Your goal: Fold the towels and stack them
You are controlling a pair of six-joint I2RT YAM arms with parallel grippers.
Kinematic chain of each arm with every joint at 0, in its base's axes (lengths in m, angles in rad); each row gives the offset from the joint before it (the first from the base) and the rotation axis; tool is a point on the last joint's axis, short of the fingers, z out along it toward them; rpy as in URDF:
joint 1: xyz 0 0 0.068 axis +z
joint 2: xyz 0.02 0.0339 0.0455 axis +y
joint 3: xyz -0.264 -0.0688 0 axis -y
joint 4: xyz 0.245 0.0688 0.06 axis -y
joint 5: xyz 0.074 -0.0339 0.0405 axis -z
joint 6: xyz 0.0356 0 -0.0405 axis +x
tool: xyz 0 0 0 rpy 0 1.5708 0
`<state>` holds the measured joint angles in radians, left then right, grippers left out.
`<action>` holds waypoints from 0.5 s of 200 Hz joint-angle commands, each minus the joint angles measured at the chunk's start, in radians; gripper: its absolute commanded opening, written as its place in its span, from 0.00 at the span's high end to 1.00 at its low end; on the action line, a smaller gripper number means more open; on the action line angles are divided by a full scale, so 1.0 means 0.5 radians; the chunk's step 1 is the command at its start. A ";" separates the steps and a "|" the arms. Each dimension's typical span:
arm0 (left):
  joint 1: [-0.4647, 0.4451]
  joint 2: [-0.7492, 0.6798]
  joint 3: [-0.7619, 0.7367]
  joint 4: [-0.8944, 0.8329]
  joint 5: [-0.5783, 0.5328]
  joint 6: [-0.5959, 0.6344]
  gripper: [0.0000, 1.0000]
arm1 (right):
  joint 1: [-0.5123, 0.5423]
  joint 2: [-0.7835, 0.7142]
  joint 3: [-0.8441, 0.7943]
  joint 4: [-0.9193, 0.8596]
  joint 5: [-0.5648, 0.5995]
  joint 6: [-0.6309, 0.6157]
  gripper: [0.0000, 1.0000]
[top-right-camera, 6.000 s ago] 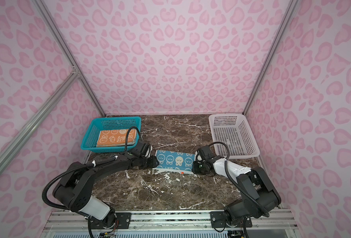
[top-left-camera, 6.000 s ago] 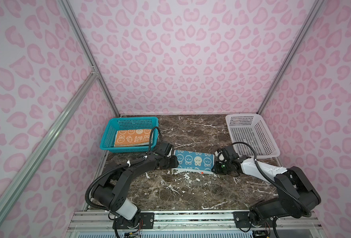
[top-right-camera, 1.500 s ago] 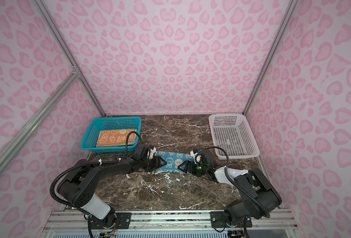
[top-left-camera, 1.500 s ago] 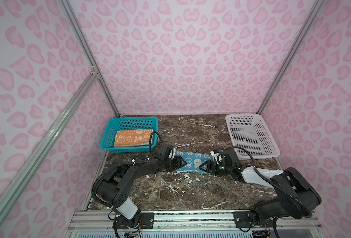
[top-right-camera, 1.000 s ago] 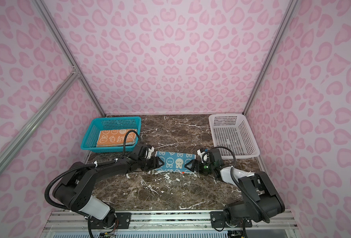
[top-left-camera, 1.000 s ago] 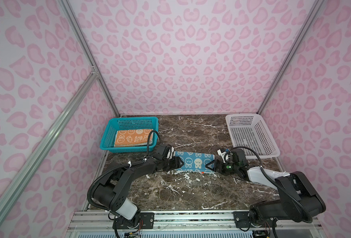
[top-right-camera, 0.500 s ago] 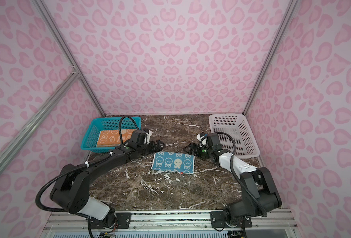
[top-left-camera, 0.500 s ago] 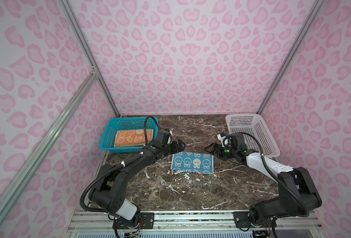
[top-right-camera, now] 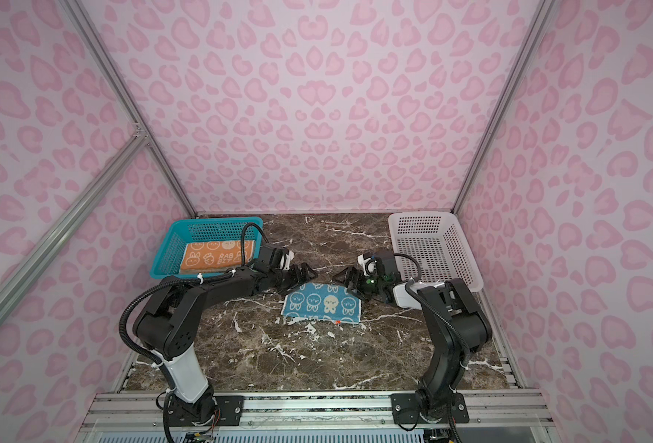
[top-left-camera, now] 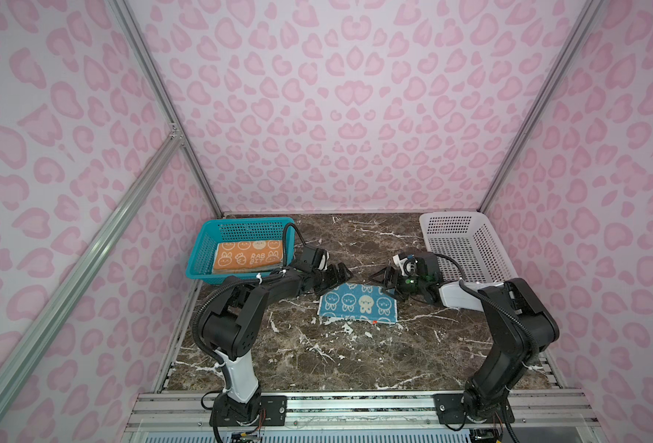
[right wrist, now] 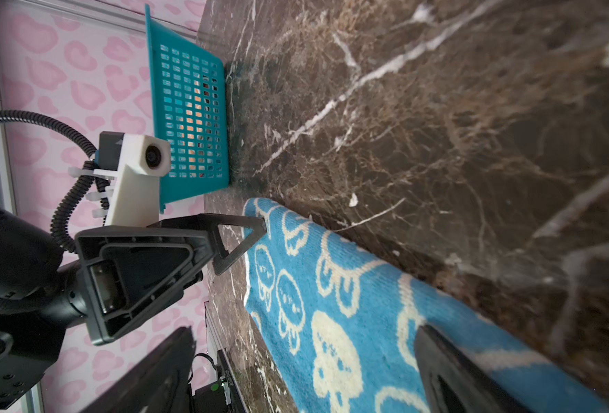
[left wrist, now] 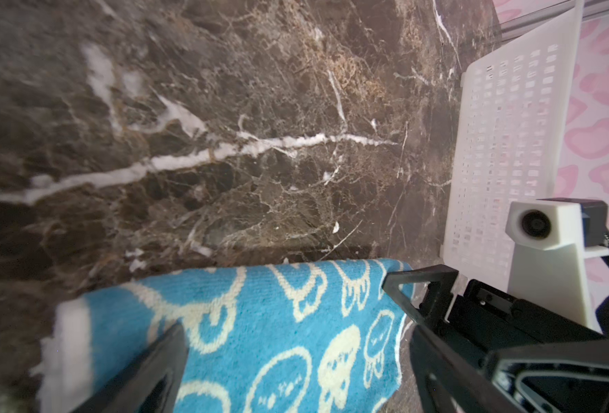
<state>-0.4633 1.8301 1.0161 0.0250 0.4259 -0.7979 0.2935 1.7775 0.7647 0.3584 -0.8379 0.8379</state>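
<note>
Jaws spread, empty; I see left gripper (top-left-camera: 338,273) and right gripper (top-left-camera: 383,283) over opposite far corners of blue towel (top-left-camera: 358,303), long axis between them.

around me stand pink walls (top-left-camera: 317,115) with darker pink spots, held by silver metal posts (top-left-camera: 154,76) at the far corners. my table (top-left-camera: 317,364) is dark brown marble with white veins.

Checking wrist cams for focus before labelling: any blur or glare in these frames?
Left wrist view: blue towel crisp, marble tabletop smeared toward one edge. Right wrist view: towel sharp, tabletop soft at one side. Both top views: sharp, evenly lit, no glare.
</note>
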 commanded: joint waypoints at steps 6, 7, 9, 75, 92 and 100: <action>0.018 0.056 -0.071 0.019 -0.029 0.071 0.02 | -0.015 0.078 -0.039 0.076 -0.011 -0.061 0.02; 0.020 0.057 -0.076 0.021 -0.029 0.071 0.02 | -0.014 0.080 -0.040 0.069 -0.009 -0.070 0.02; 0.020 0.058 -0.083 0.027 -0.030 0.072 0.02 | -0.014 0.082 -0.039 0.064 -0.009 -0.075 0.02; 0.026 -0.075 -0.027 -0.134 -0.132 0.253 0.02 | -0.088 -0.037 0.135 -0.608 0.214 -0.520 0.02; 0.027 -0.148 0.077 -0.269 -0.171 0.305 0.02 | -0.081 -0.120 0.207 -0.756 0.226 -0.586 0.02; 0.025 -0.194 0.114 -0.340 -0.205 0.340 0.02 | -0.068 -0.160 0.237 -0.835 0.246 -0.624 0.02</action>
<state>-0.4522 1.7885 1.0180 -0.0174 0.3790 -0.6941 0.2516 1.7397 0.8478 0.1219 -0.7715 0.6216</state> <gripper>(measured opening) 0.978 0.979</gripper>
